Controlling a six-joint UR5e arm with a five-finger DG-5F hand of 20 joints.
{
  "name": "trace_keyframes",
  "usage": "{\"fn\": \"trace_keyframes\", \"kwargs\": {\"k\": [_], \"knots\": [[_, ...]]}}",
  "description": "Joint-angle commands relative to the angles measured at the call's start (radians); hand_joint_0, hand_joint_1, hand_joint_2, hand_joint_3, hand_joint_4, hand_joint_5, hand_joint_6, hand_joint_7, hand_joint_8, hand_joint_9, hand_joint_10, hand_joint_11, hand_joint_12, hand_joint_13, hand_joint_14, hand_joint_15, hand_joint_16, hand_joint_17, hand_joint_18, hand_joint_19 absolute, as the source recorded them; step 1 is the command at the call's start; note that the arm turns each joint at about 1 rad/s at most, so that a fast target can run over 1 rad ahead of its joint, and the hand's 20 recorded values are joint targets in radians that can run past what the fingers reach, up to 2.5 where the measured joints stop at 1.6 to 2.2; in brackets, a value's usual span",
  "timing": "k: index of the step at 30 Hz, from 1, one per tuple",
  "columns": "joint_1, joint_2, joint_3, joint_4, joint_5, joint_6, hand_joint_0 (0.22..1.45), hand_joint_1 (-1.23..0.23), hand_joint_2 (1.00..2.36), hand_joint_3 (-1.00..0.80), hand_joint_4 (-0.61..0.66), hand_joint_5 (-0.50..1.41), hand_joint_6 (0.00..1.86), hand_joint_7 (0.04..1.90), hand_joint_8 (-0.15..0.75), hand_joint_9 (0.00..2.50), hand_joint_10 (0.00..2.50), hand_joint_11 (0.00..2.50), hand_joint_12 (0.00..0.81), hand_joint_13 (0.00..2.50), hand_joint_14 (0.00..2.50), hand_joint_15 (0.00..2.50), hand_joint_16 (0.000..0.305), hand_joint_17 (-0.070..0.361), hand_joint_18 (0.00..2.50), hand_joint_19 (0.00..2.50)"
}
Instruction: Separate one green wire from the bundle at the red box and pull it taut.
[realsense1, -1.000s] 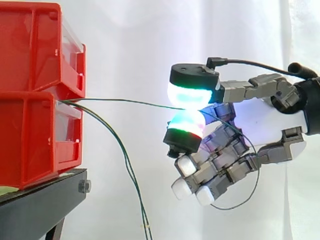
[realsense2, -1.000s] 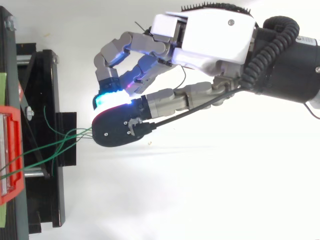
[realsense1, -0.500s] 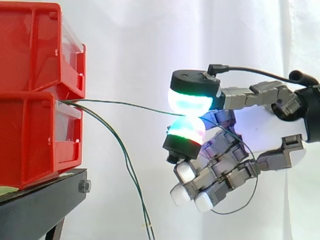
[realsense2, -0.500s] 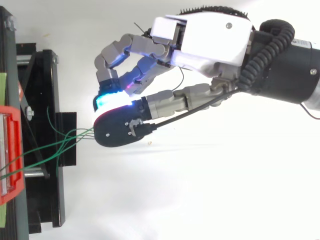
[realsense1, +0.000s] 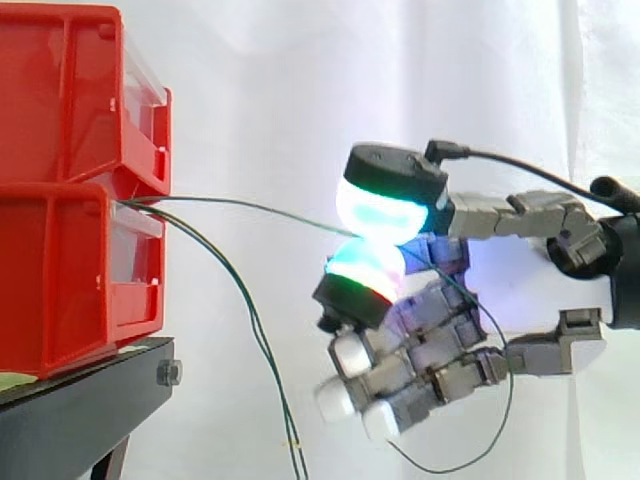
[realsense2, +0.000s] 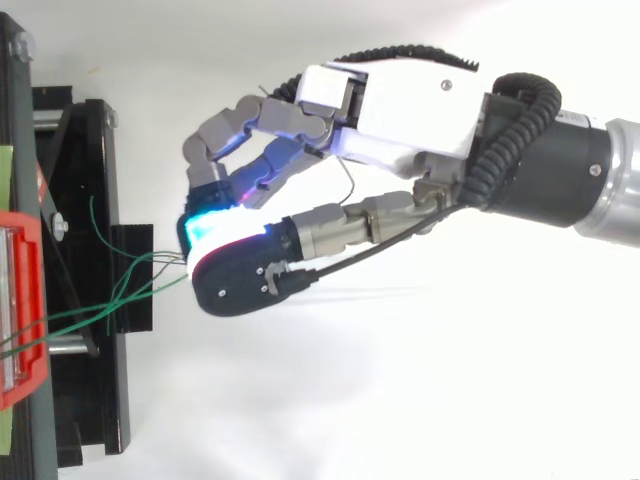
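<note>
Though the hand (realsense1: 525, 290) has tipped and dipped slightly over the last second, its fingers (realsense1: 388, 205) stay pinched on one green wire (realsense1: 250, 207) — running almost straight from the red box (realsense1: 70, 270) rightward to the pinch, above the drooping bundle (realsense1: 252, 325) — so separation holds and tautness looks nearly reached.

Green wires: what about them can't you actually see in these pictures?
- Where they start: side view, hidden by the red box.
- Lower ends of the loose wires: side view, cut off by the bottom edge.
- Contact spot on the pinched wire: top view, covered by the hand.
</note>
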Motion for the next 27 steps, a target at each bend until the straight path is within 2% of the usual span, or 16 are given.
{"fn": "trace_keyframes", "kwargs": {"k": [1,27], "knots": [[0.004,0.0,-0.006,0.109,-0.002,-0.002,0.61,-0.76,1.02,0.0,-0.02,-0.15,0.88,1.25,0.306,1.03,0.02,0.82,0.358,0.7,0.01,0.37,0.054,0.121,0.65,0.35],[0.009,-0.001,-0.006,0.084,0.002,-0.006,0.61,-0.77,1.02,0.0,-0.02,-0.15,0.88,1.23,0.311,1.04,0.02,0.81,0.362,0.71,0.01,0.35,0.054,0.123,0.66,0.33]]}}
